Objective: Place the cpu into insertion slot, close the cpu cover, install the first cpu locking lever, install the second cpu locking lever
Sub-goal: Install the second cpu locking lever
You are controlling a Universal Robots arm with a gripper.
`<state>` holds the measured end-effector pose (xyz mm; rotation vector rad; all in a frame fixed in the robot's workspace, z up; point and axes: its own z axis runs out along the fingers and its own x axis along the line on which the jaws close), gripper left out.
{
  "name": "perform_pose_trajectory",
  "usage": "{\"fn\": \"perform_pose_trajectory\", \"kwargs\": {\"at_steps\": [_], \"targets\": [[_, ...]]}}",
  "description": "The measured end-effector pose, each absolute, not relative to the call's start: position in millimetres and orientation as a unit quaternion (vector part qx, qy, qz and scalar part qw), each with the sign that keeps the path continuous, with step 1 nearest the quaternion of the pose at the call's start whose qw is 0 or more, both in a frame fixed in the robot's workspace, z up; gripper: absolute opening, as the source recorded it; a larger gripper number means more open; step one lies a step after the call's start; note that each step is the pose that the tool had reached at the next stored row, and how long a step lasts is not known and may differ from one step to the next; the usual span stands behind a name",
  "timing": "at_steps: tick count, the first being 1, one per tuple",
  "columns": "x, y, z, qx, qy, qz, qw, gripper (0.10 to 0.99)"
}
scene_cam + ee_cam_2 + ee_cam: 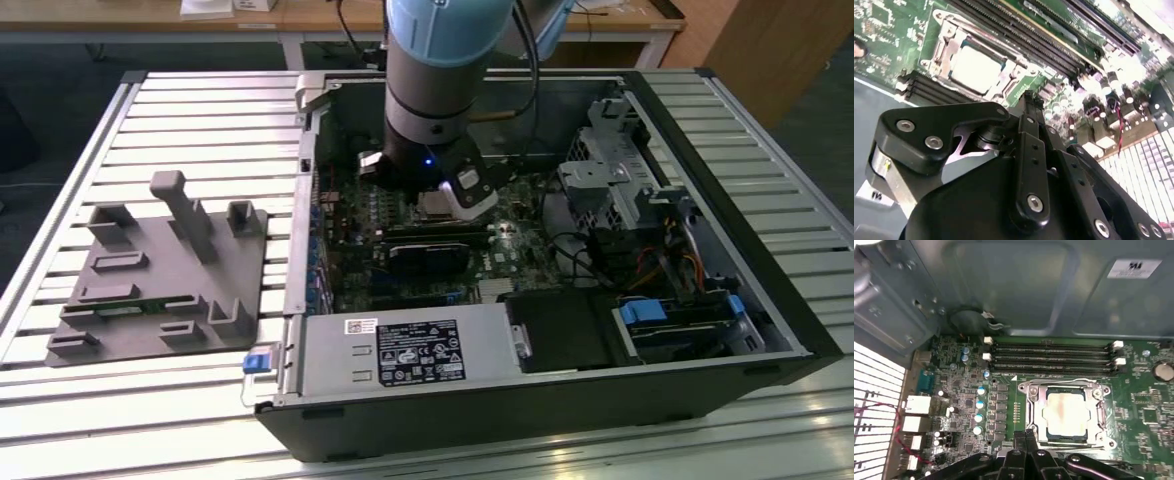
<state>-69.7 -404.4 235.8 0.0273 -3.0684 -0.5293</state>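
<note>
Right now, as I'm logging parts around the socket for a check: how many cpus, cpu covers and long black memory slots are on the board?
cpu: 1
cpu cover: 1
memory slots: 8
Total: 10

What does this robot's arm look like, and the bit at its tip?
The arm is a thick tube with pale blue caps and a grey joint band, with a small blue light lower down. A dark cable runs alongside it. The end effector is matte black metal: flat linkage bars joined by silver screws.
</note>
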Motion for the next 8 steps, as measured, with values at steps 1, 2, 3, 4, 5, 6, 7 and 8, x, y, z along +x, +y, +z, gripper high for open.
{"fn": "perform_pose_trajectory", "kwargs": {"at_steps": [1, 2, 3, 4, 5, 6, 7, 8], "targets": [[-69.7, -404.4, 238.7, 0.009, -0.985, -0.170, 0.014, 0.106], [-69.7, -404.4, 241.2, 0.008, -0.985, -0.170, 0.014, 0.106], [-69.7, -404.4, 243.3, 0.008, -0.985, -0.170, 0.014, 0.106], [-69.7, -404.4, 245.1, 0.008, -0.985, -0.170, 0.014, 0.106], [-69.7, -404.4, 247.0, 0.008, -0.985, -0.170, 0.014, 0.106], [-69.7, -404.4, 248.7, 0.008, -0.985, -0.170, 0.014, 0.106], [-69.7, -404.3, 250.0, 0.007, -0.985, -0.170, 0.014, 0.106], [-69.7, -404.3, 250.1, 0.007, -0.985, -0.170, 0.014, 0.106]]}}
